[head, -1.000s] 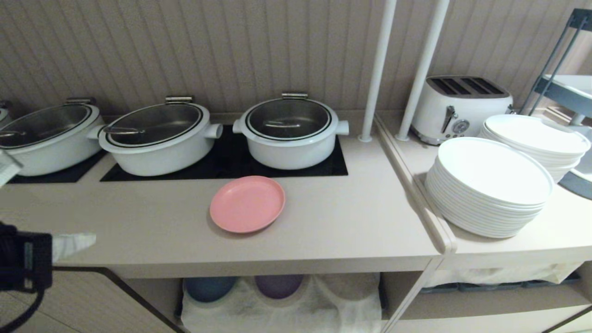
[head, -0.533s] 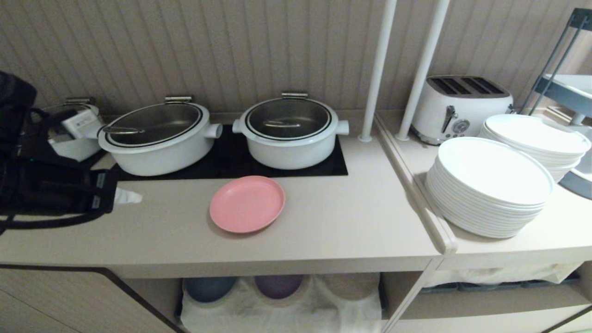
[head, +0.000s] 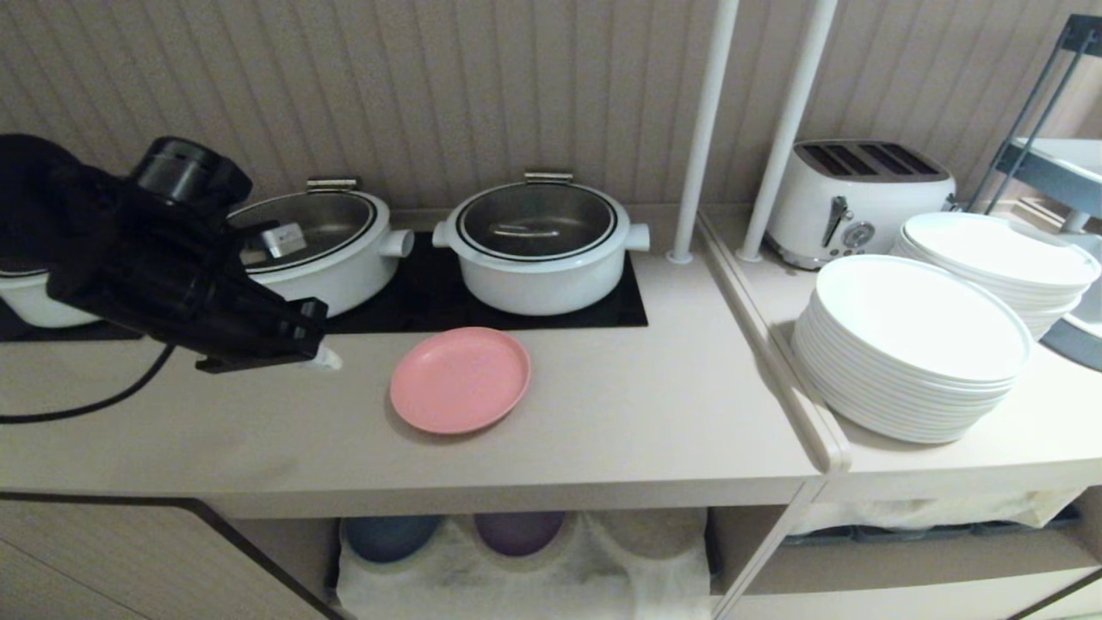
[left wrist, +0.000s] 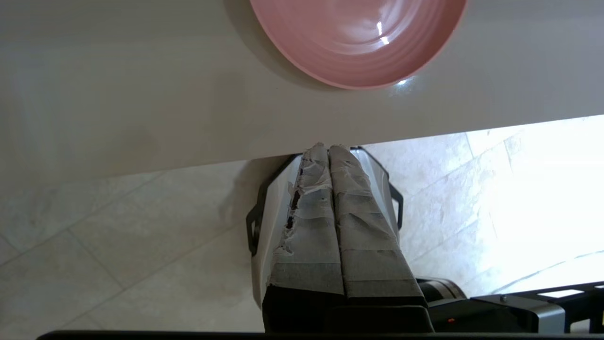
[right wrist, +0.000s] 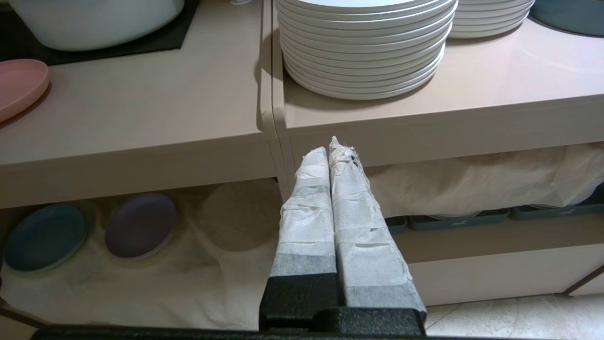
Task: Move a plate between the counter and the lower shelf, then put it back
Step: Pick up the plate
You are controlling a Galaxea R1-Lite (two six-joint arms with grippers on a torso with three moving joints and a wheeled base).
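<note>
Setting: beige counter (head: 603, 430) against a ribbed wall, black cooktop panels set into it, white pots (head: 541, 245) standing on them; an adjoining top to the right carries stacks of white plates (head: 913, 344) and a toaster (head: 861, 198).
Plate: the pink plate (head: 460, 379) lies flat on the counter, just in front of the black panel and near the front edge, touched by nothing.
Lower shelf: the open cubby (head: 525, 560) below holds round plates on a thin white cloth, a blue and a purple one in plain view.
Left gripper: the left gripper (head: 327, 359) hovers above the counter just left of the plate, its taped fingers (left wrist: 330, 198) pressed together, holding nothing.
Right gripper: the right gripper (right wrist: 330, 156) hangs low in front of the counter edge, jaws closed and empty, apparently parked.
Stage: judged to be the approach to the first pick-up; the plate is not yet grasped.
Risk, jaws: if they meet the rim closed, they would likely shove the plate sideways across the smooth top instead of taking it.
Risk, rim: the plate is low and flat, so a shallow pinch may slip and drop it.
Risk, pots: the arm sits close to the nearest pot (head: 327, 250), and a wide swing could knock it.
Risk, shelf: the draped cloth could snag the plate or fingers on the way in.
</note>
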